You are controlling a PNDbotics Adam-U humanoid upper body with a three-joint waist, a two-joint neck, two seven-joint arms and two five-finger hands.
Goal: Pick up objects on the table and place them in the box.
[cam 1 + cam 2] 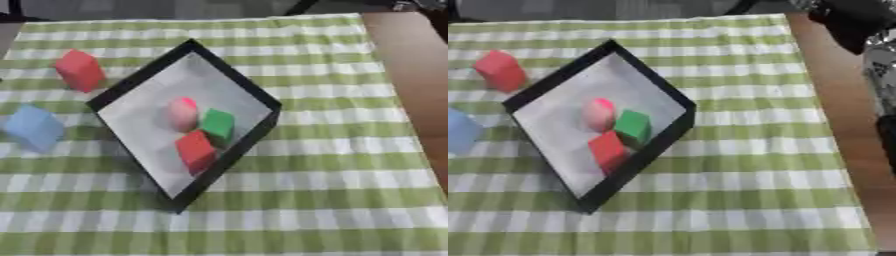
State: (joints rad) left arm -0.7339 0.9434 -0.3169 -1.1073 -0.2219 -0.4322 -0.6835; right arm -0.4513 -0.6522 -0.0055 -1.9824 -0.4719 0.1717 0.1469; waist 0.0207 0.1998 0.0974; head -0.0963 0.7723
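Nearest, box holds red block, green cube, pink piece; red prism, blue block await; hands unseen, state untellable.

Green-checked tablecloth, brown table

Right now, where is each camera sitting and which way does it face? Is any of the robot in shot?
Left eye view: in the head, looking down on the checked cloth and the black-rimmed box; a bit of the dark arm shows at the top right corner.
Right eye view: beside it, same downward look; black and silver arm parts run down the right edge, no hand discernible.
Shared: the box holding a pink piece, green block and red block; outside it to the left, another red block and a blue block.
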